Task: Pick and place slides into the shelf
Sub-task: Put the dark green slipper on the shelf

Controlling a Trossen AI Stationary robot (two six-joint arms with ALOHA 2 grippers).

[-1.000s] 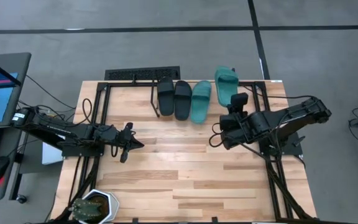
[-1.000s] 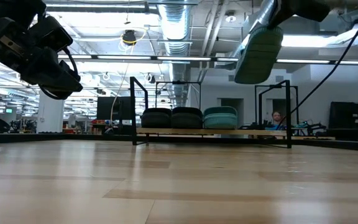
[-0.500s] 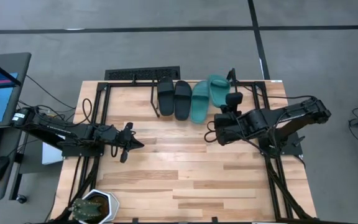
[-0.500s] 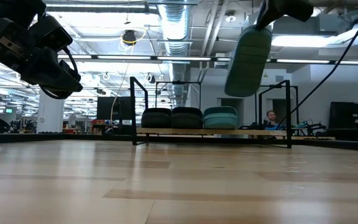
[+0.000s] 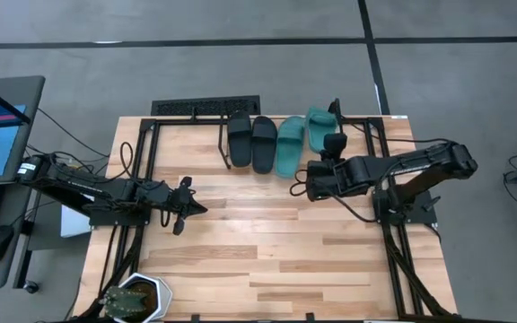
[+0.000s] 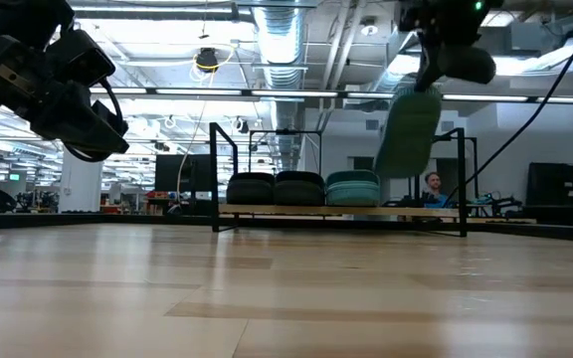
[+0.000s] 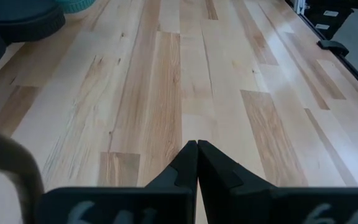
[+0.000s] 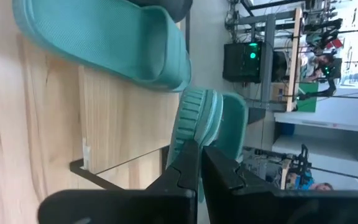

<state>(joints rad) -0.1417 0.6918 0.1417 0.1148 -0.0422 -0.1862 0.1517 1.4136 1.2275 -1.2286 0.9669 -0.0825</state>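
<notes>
Counting four slides: two black, two teal. Three sit side by side in the shelf point(image 5: 225, 144) at the table's far edge: black slide point(image 5: 239, 138), second black slide point(image 5: 264, 144), then a teal slide point(image 5: 289, 146). The fourth teal slide point(image 5: 319, 127) is off the surface, pinched at its heel edge by the right gripper point(image 5: 317, 169); the fingers are pressed together on the thin rim. In the low view it hangs toe-down, tilted, above the shelf's right end point(image 6: 408, 131).

One shelf: a wooden board between black metal end frames, low and open. Behind it, off the table, lies one flat black slotted grille point(image 5: 205, 107).

Slides look soft and moulded, matte, with rounded toes and a wide strap. The right wrist view shows fine ribbing along the held slide's sole edge point(image 8: 194, 121) and a stippled footbed on the racked teal one point(image 8: 101, 37).

Left gripper point(image 5: 193, 206) waits over the left-middle of the table, fingers fully closed, nothing in them; the left wrist view shows the two dark tips meeting point(image 7: 197, 146) over bare boards.

Table point(image 5: 267, 242): pale wooden planks, mixed grain, smooth with a slight sheen.

One potted plant point(image 5: 133, 301) in a white angular pot at the near left corner. Whether the held slide touches the racked teal one is hard to judge; probably just apart.
</notes>
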